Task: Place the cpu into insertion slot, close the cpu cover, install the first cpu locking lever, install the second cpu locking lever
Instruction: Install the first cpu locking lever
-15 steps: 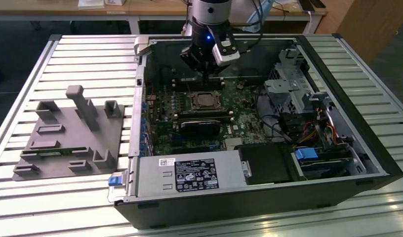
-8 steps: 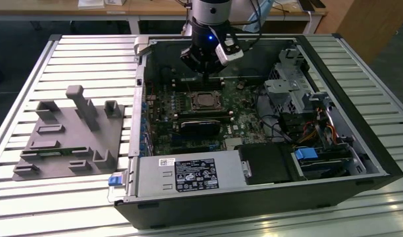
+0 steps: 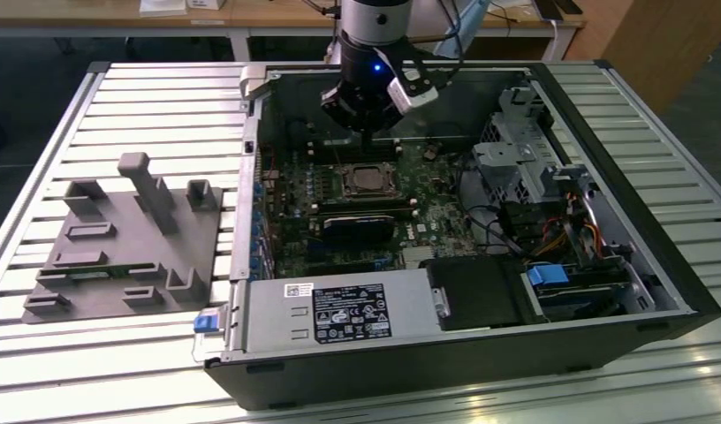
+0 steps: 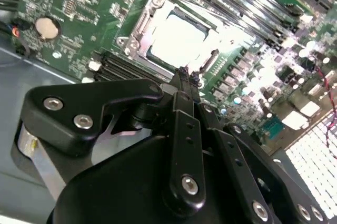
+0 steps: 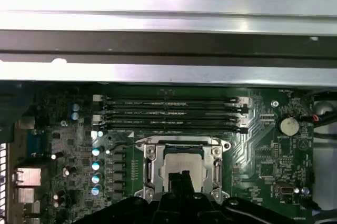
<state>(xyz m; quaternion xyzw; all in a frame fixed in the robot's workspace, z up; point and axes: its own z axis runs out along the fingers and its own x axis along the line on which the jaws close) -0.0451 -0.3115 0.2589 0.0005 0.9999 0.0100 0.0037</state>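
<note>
- Presently the black claw (image 3: 369,129) hangs inside an open black computer case (image 3: 679,265) that lies on its side on a slatted silvery metal bench (image 3: 160,97).
- Its two slim black fingers (image 4: 182,100) are pressed together at the tips with nothing visible between them; the claw (image 4: 185,73) carries no part.
- Directly beyond those tips lies the cpu (image 4: 179,37), a small flat square chip with a dull silvery top, seated in the black-rimmed square insertion slot (image 4: 157,56) on the green circuit board (image 5: 263,153).
- The cpu cover (image 4: 138,28), a thin silvery metal frame with a square window, lies flat around the chip, whose top shows through the window.
- In the first wrist view the claw (image 5: 181,176) overlaps the near edge of the cpu (image 5: 181,162), with the cover's side rails (image 5: 151,163) on either side; whether the tips touch it cannot be told.
- In the exterior view the claw stands above the cpu (image 3: 367,180), apart from it.
- Long narrow black memory slots (image 5: 174,112) run just beside the socket, and a round silvery coin cell (image 5: 288,125) sits on the board.
- A grey moulded fixture block (image 3: 125,238) rests on the bench, towards the exterior view's left, well apart from the case.
</note>
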